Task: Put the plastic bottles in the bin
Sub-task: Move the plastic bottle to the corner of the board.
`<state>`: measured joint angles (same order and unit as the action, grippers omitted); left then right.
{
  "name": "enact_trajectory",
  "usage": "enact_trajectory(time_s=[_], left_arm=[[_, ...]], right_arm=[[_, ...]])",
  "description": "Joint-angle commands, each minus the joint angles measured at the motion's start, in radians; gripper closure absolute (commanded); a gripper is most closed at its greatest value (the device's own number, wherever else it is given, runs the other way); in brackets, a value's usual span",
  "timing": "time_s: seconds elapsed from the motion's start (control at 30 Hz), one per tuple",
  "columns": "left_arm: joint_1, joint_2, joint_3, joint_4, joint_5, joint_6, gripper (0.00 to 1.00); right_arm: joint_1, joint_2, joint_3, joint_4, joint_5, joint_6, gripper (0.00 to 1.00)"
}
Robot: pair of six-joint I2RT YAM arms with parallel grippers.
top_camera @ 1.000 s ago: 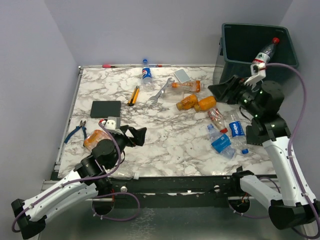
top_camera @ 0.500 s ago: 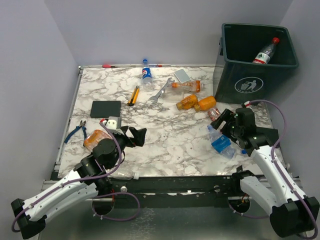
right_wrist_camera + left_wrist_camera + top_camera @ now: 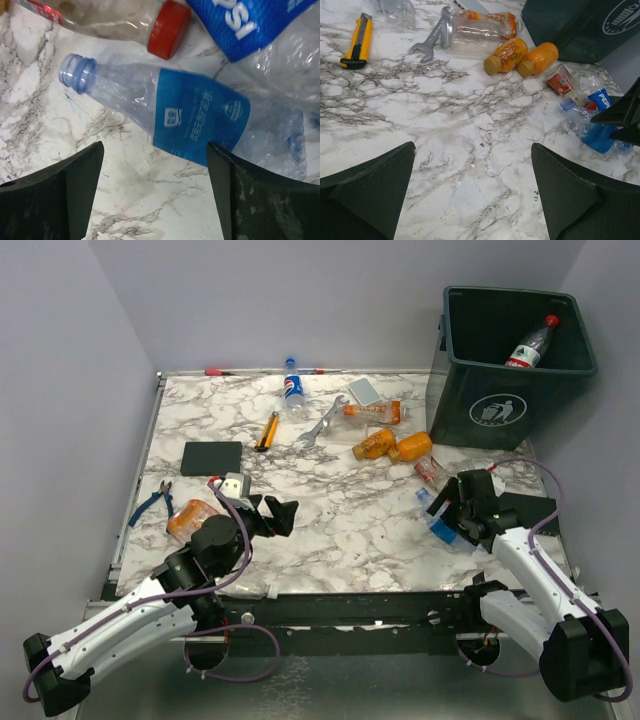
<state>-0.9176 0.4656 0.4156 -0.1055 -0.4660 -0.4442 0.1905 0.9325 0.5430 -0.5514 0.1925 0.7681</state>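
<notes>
The dark green bin (image 3: 470,415) stands at the table's far right with a red-capped bottle (image 3: 528,343) inside. On the table lie a Pepsi bottle (image 3: 292,388), a clear bottle with an orange label (image 3: 372,412), two orange bottles (image 3: 374,444) (image 3: 413,446), a red-labelled bottle (image 3: 432,472) and a crushed blue-labelled bottle (image 3: 441,522). My right gripper (image 3: 447,512) is open and empty, low over that uncapped blue-labelled bottle (image 3: 195,117), which lies just beyond my fingertips (image 3: 90,155). My left gripper (image 3: 280,512) is open and empty over bare marble (image 3: 472,147). Another orange bottle (image 3: 188,515) lies beside my left arm.
A silver wrench (image 3: 322,422), a yellow utility knife (image 3: 267,430), a black square pad (image 3: 212,457), blue-handled pliers (image 3: 150,502) and a grey card (image 3: 365,391) lie on the table. A Pepsi-labelled bottle (image 3: 250,25) and a red cap (image 3: 168,29) crowd the blue-labelled one.
My right gripper let go of the red-capped bottle into the bin, then came down to the table over the blue-labelled bottles. My left gripper shifted slightly forward.
</notes>
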Motion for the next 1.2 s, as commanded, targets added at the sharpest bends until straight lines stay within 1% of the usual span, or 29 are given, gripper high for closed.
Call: enact_trajectory(time_s=[0.0,0.17,0.3,0.37,0.5,0.6,0.63,0.73,0.83,1.03,1.17], left_arm=[[-0.001,0.015,0.029,-0.006,0.039,0.012,0.01],[0.0,0.021,0.029,-0.006,0.041,0.012,0.01],[-0.001,0.031,0.031,-0.006,0.043,0.015,0.01],[0.0,0.032,0.031,-0.006,0.044,0.016,0.01],[-0.001,0.023,0.029,-0.007,0.047,0.015,0.01],[0.0,0.02,0.029,-0.006,0.047,0.014,0.01],[0.0,0.018,0.029,-0.006,0.049,0.016,0.01],[0.0,0.014,0.029,-0.008,0.058,0.015,0.01],[0.0,0.0,0.025,-0.009,0.067,0.011,0.01],[-0.001,-0.032,0.02,-0.014,0.073,0.009,0.01],[-0.001,-0.021,0.024,-0.01,0.07,0.012,0.01]], right_arm=[[0.006,0.004,-0.064,0.019,-0.052,0.083,0.14],[0.042,-0.052,-0.112,0.055,-0.104,0.205,0.14],[0.083,-0.046,-0.092,0.069,-0.104,0.235,0.14],[0.09,-0.049,-0.043,0.038,-0.043,0.202,0.14],[0.089,-0.078,0.084,-0.01,0.179,0.108,0.12],[0.067,-0.032,0.149,-0.009,0.346,0.047,0.1],[0.039,-0.011,0.154,0.007,0.356,0.032,0.1],[-0.042,0.066,0.133,0.071,0.335,0.018,0.09],[-0.086,0.119,0.087,0.125,0.295,0.058,0.09],[-0.089,0.123,-0.006,0.184,0.197,0.129,0.1],[-0.085,0.116,-0.061,0.209,0.079,0.165,0.11]])
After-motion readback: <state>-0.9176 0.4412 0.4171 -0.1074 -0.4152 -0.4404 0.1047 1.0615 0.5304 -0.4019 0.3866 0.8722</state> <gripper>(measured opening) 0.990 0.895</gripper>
